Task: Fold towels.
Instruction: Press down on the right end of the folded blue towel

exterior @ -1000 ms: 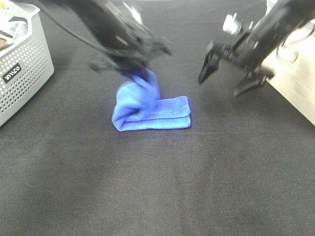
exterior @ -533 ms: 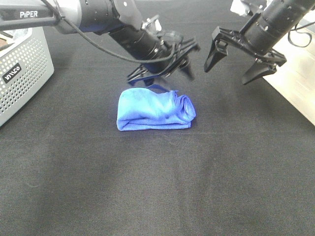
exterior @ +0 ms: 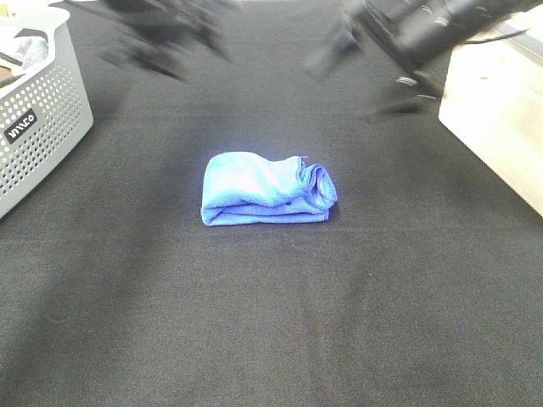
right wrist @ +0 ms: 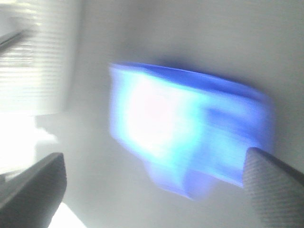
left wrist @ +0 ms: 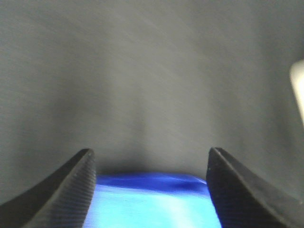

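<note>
A blue towel (exterior: 267, 192) lies folded into a thick bundle on the black table, near the middle of the exterior view, with a rolled edge at its right. My left gripper (exterior: 161, 47) is a blur at the upper left, well back from the towel, open and empty; in the left wrist view its fingers (left wrist: 61, 190) stand apart with the towel (left wrist: 152, 204) below between them. My right gripper (exterior: 365, 80) is a blur at the far right, open and empty; the right wrist view shows the towel (right wrist: 190, 137) between its spread fingertips (right wrist: 33, 187).
A grey perforated basket (exterior: 38, 119) stands at the left edge with cloth inside. A light wooden surface (exterior: 496, 119) borders the table at the right. The black tablecloth (exterior: 271, 322) stretches in front of the towel.
My left gripper let go of the towel and pulled up and a little left. The right gripper moved back and left. The towel now lies folded and still.
</note>
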You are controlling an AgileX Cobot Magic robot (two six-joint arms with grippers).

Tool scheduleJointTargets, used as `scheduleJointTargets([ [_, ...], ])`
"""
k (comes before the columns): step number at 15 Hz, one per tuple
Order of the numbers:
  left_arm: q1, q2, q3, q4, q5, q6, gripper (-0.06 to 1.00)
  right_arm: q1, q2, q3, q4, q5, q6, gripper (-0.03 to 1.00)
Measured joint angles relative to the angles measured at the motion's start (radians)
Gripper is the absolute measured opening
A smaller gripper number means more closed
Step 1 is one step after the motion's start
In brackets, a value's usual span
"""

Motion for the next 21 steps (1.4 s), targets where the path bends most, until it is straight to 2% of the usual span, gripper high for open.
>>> scheduleJointTargets([
  [3, 0.074, -0.034, 0.0, 0.031, 0.067, 0.0, 0.64, 0.113, 0.093, 0.0, 0.163, -0.009, -0.148, 0.94],
  [5, 0.087, -0.038, 0.0, 0.04, 0.087, 0.0, 0.64, 0.165, 0.172, -0.001, 0.211, -0.034, -0.193, 0.94],
  [7, 0.087, -0.038, 0.0, 0.042, 0.103, 0.0, 0.64, 0.154, 0.24, -0.009, 0.219, -0.082, -0.199, 0.94],
  [10, 0.087, -0.038, 0.0, 0.044, 0.131, 0.008, 0.64, 0.092, 0.279, -0.015, 0.13, -0.119, -0.157, 0.94],
  [15, 0.087, -0.038, 0.0, 0.049, 0.141, 0.026, 0.64, 0.045, 0.265, -0.015, 0.072, -0.025, -0.143, 0.94],
  [17, 0.087, -0.038, 0.0, 0.049, 0.146, 0.026, 0.64, 0.045, 0.256, -0.015, 0.05, -0.019, -0.134, 0.94],
  [18, 0.087, -0.038, 0.0, 0.049, 0.161, 0.034, 0.64, 0.045, 0.243, -0.015, 0.017, -0.018, -0.111, 0.94],
  [21, 0.087, -0.058, 0.0, 0.057, 0.218, 0.089, 0.64, 0.045, 0.176, -0.015, -0.193, -0.051, 0.017, 0.94],
])
